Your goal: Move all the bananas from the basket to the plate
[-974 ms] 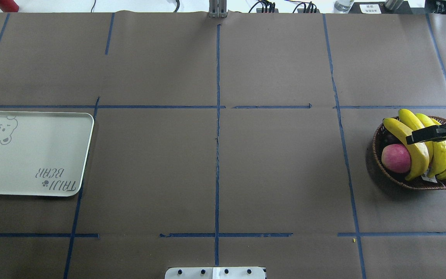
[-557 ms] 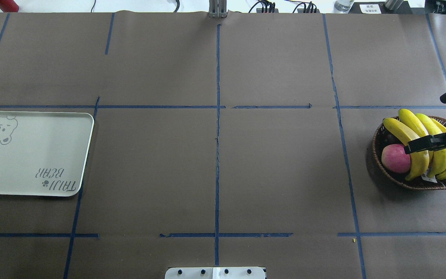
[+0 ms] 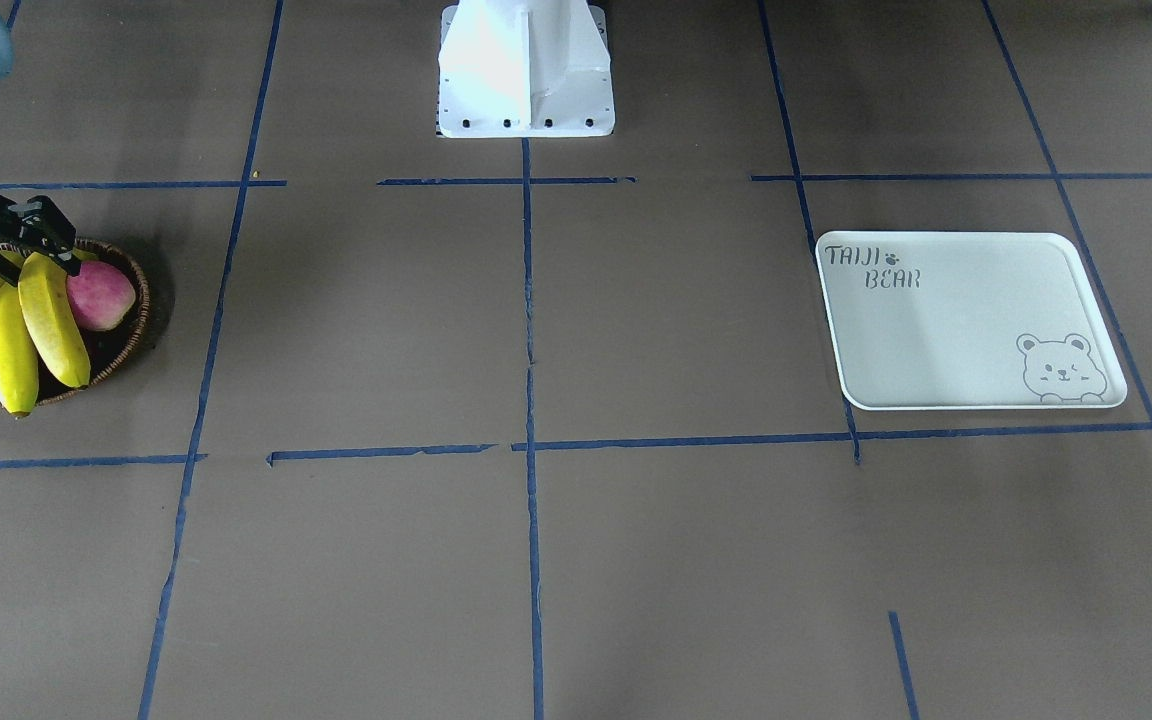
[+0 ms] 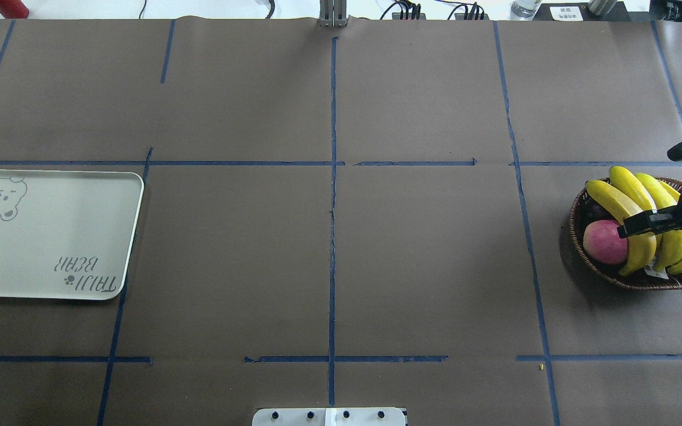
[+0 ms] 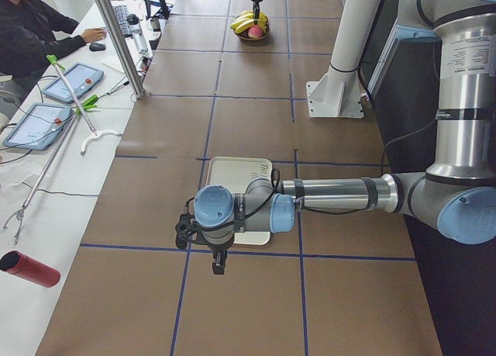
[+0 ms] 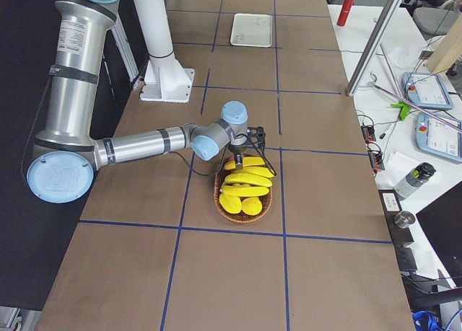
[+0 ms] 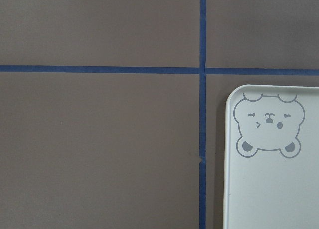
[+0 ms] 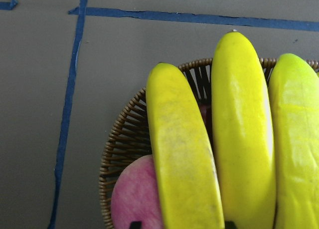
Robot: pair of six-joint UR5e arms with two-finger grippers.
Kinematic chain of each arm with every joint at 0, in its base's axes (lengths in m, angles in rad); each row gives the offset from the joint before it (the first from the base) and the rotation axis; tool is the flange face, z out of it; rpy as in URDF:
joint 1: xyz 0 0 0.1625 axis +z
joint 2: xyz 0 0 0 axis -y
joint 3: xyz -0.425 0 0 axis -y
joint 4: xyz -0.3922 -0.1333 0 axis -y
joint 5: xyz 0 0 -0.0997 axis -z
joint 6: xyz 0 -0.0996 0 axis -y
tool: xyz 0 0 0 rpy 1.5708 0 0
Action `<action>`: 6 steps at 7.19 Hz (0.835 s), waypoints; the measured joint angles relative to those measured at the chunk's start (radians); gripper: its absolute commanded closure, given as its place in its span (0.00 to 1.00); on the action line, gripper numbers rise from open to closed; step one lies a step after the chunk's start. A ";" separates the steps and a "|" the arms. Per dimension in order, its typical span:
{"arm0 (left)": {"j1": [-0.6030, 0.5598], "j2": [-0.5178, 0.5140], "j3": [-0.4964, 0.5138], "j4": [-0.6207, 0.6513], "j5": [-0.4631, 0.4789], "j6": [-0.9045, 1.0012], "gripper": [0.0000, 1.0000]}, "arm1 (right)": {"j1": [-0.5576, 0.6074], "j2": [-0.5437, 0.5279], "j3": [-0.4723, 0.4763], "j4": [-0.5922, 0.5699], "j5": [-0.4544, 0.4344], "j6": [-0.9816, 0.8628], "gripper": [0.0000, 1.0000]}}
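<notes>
Brown-paper table (image 4: 424,266), blue tape grid. All the bananas (image 4: 631,189) sit in the basket (image 4: 578,248) at robot's right end; plate (image 4: 51,236) is well apart at the left end. Right gripper (image 8: 182,223) hangs directly above, jaws spread astride the outer banana (image 8: 179,154) beside the pink fruit (image 4: 604,242), across its long axis, not pinching. Left gripper (image 5: 218,263) hovers beside plate; can't tell its jaw state. Right arm is nearer: go straight down and close.

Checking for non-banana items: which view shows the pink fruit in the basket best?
Overhead exterior: the pink fruit shows nearly whole beside the bananas in the basket. Front-facing hides part behind a banana; right wrist crops it; exterior left shows a speck.
</notes>
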 measured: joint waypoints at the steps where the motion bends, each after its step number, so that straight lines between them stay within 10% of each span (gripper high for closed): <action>1: 0.000 0.000 0.001 0.000 0.000 0.000 0.00 | 0.000 0.000 -0.001 0.000 0.000 0.000 0.51; 3: 0.000 0.000 0.001 0.000 0.000 0.000 0.00 | 0.002 -0.002 0.000 0.001 0.000 0.000 0.92; 6: 0.000 0.000 0.000 0.000 0.000 0.000 0.00 | 0.068 -0.009 0.052 -0.002 0.045 -0.005 1.00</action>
